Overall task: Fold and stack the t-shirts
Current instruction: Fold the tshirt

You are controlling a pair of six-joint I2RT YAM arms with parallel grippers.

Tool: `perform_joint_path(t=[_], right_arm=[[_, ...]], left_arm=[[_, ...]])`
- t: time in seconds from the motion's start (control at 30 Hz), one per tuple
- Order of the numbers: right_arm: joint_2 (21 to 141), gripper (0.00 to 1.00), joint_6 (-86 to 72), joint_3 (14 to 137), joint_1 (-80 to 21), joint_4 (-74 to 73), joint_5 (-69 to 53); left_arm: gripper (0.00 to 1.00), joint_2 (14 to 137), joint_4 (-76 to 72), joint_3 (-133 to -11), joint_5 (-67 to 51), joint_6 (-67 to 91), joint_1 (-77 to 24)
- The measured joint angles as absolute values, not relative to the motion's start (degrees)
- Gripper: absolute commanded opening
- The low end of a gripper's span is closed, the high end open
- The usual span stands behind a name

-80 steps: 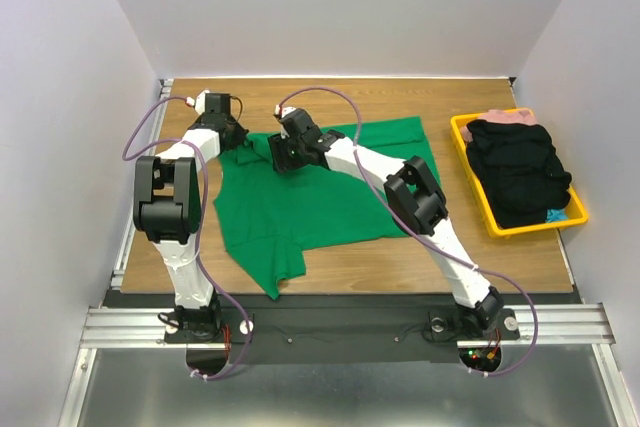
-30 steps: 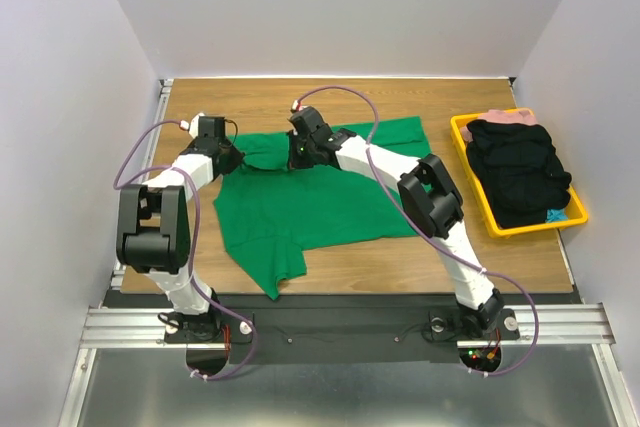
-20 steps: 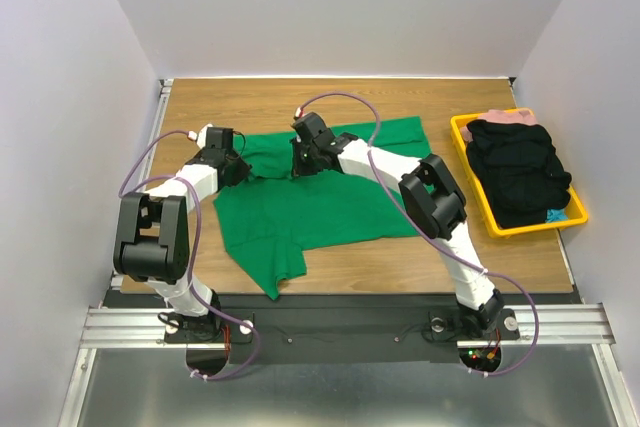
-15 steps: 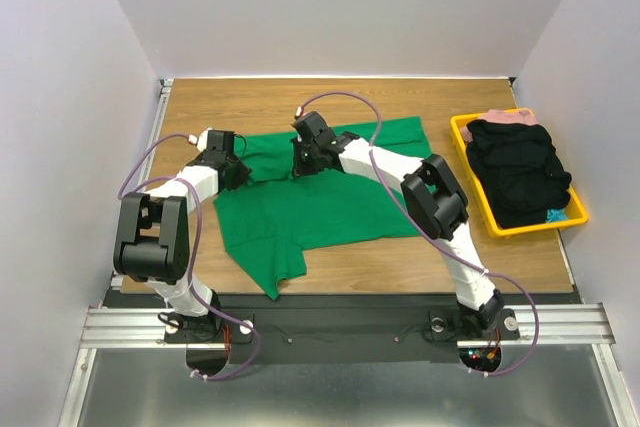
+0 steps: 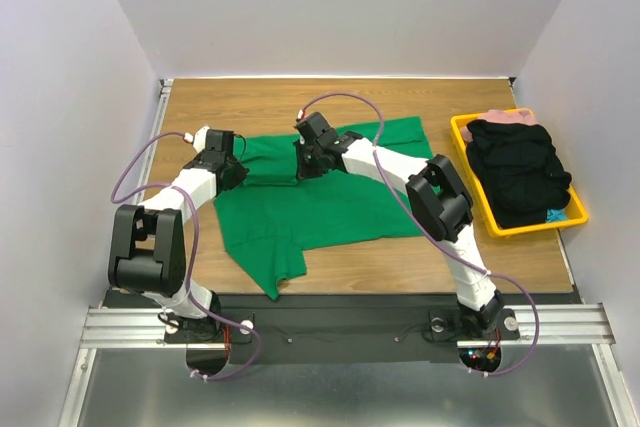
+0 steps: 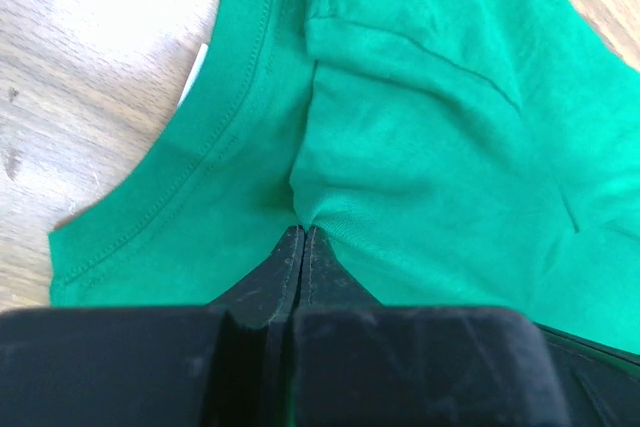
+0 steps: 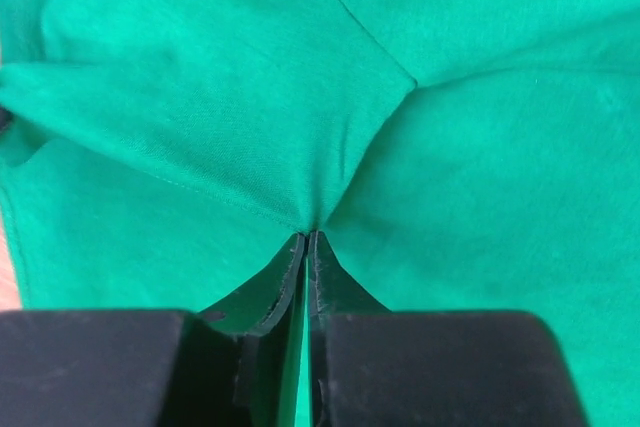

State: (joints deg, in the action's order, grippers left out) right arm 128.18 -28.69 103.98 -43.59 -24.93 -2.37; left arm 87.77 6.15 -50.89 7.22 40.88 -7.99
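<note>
I've got both clamped onto the green t-shirt (image 5: 330,202): left gripper (image 6: 303,239) just inside the collar edge, right gripper (image 7: 308,240) on a raised fold. It lies mid-tabletop (image 5: 250,102) with bare wood past its far edge, and the yellow tray (image 5: 468,152) is well off to the right.

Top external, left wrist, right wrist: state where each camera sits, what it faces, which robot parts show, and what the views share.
Top external: above and behind the bases, looking down on the table; both arms show, left gripper and right gripper on the green t-shirt, yellow tray right.
Left wrist: on that wrist, facing along its shut fingers at the collar.
Right wrist: on that wrist, facing along its shut fingers at a pinched fold.
Shared: all three show the t-shirt.
</note>
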Motion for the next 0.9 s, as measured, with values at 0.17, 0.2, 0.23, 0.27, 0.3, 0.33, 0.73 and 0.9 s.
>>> perform_joint_path(t=[0.17, 0.2, 0.23, 0.27, 0.3, 0.33, 0.73, 0.9], right_arm=[[128.07, 0.50, -28.16, 102.83, -43.59, -26.26, -2.13], [127.90, 0.53, -28.01, 102.45, -43.59, -26.44, -2.11], [127.70, 0.60, -27.99, 102.21, -43.59, -26.72, -2.04], [127.33, 0.65, -27.88, 101.97, -43.59, -27.29, -1.87], [126.93, 0.73, -27.81, 101.80, -43.59, -27.53, -1.74], [126.34, 0.94, -27.70, 101.51, -43.59, -27.79, -1.23], [117.54, 1.00, -25.06, 100.31, -41.65, -28.64, 8.10], [118.19, 1.00, -23.73, 100.38, -34.68, -28.71, 8.23]], left_arm=[[0.40, 85.41, 7.16, -49.10, 8.32, 40.51, -9.26], [0.43, 85.03, 7.75, -48.95, 8.67, 40.42, -9.32], [0.47, 84.77, 8.23, -48.86, 9.10, 40.47, -9.39], [0.54, 84.51, 8.91, -48.86, 9.74, 40.53, -9.41], [0.57, 84.33, 9.32, -48.86, 10.24, 40.62, -9.41], [0.66, 83.92, 9.96, -48.86, 10.90, 40.64, -9.39], [0.99, 79.00, 12.47, -56.01, 12.12, 40.07, -9.37], [0.99, 89.49, 8.80, -64.29, 7.92, 37.43, -9.37]])
